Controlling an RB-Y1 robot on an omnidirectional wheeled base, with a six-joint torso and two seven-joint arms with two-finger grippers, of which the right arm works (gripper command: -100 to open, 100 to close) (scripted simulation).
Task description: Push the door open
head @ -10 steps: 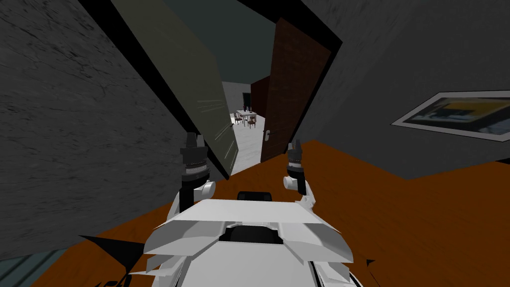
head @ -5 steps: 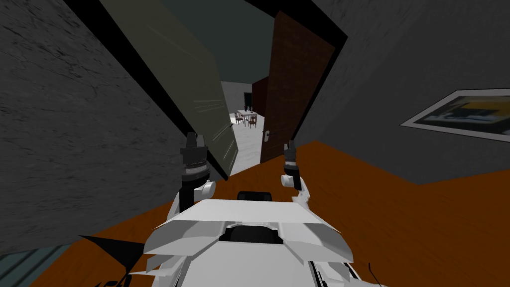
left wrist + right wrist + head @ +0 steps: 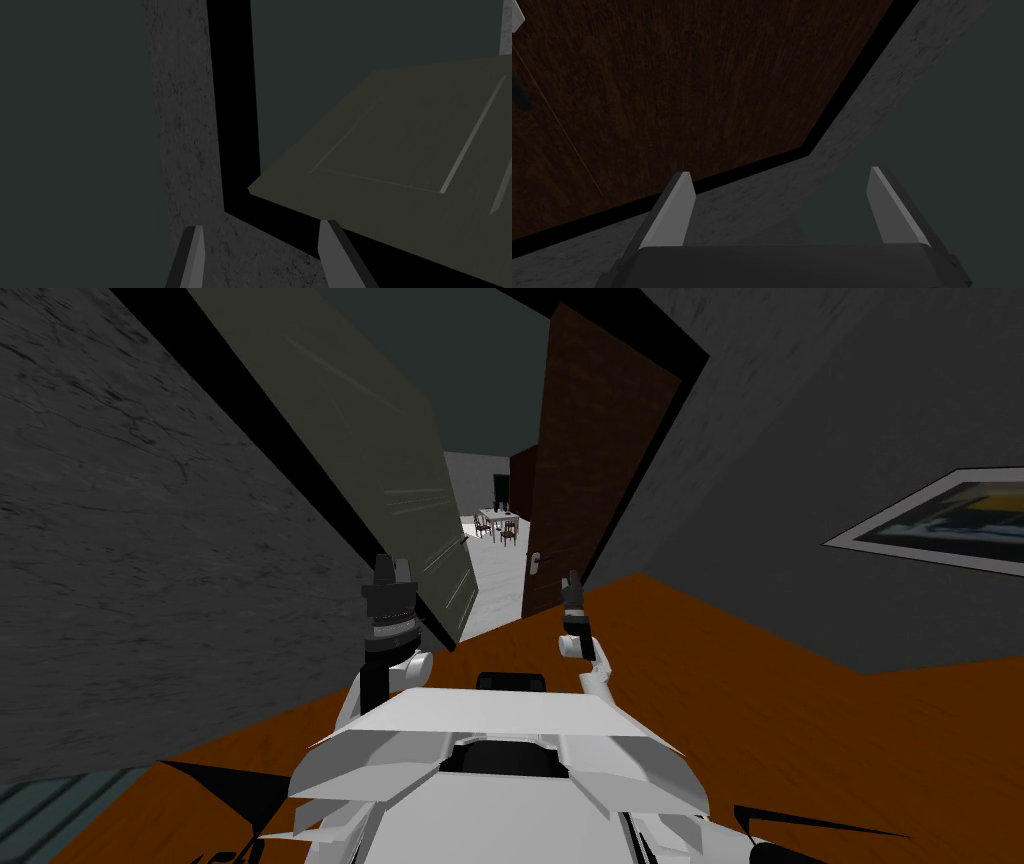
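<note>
Right hand (image 3: 572, 580), blade fingers apart, now nearer the dark wood-grain door (image 3: 590, 458); left hand (image 3: 392, 564) likewise apart.

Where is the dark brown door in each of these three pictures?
Head view: the dark brown door stands right of the olive-green door, just ahead of the right gripper.
Right wrist view: the dark brown door spreads beyond the open right gripper.
Left wrist view: the left gripper faces the olive-green door instead.
Shared landmark: the black door frame, beside a door in all three views.
</note>
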